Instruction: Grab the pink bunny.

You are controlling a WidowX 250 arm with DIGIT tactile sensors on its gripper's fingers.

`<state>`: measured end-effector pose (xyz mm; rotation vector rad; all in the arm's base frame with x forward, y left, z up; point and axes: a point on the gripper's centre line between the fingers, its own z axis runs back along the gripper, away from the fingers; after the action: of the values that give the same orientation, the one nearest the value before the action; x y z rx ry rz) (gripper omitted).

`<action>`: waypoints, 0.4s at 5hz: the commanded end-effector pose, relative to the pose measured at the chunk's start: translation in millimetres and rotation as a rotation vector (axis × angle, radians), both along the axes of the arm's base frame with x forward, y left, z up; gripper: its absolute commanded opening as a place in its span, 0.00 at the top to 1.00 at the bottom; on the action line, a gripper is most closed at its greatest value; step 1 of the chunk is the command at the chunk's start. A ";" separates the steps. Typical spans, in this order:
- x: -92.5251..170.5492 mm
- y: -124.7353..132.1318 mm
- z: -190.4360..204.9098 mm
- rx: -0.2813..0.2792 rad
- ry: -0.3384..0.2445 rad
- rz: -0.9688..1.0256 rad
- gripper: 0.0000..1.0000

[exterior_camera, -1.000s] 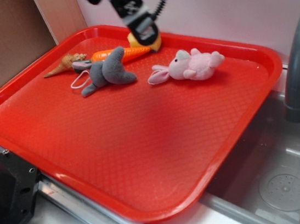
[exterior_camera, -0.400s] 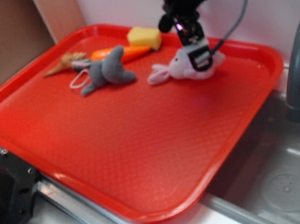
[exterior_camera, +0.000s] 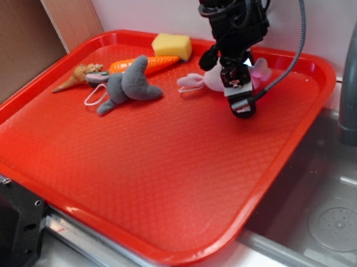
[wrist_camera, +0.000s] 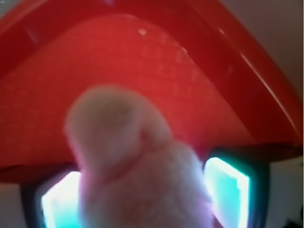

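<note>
On the red tray [exterior_camera: 69, 154], left to right, lay a grey plush [exterior_camera: 126, 87] and carrot [exterior_camera: 146, 63], a yellow sponge [exterior_camera: 171, 45], then the pink bunny [exterior_camera: 206, 81] near the far right rim. Your gripper [exterior_camera: 239, 94] had dropped over its body; the wrist view showed pink plush [wrist_camera: 137, 180] filling the space between both fingers [wrist_camera: 228, 190], though whether they had clamped could not be told. You risked pinching only loose fur, so a lift could let the toy slip free, or the tips could scrape the tray.
</note>
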<state>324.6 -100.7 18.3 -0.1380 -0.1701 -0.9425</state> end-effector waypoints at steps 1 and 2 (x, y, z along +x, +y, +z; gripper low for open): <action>1.0 13.6 20.1 -0.008 0.007 0.068 1.00; -3.3 22.8 48.8 0.053 0.014 0.180 1.00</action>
<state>311.0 -71.2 35.3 -0.1033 -0.0285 -0.7509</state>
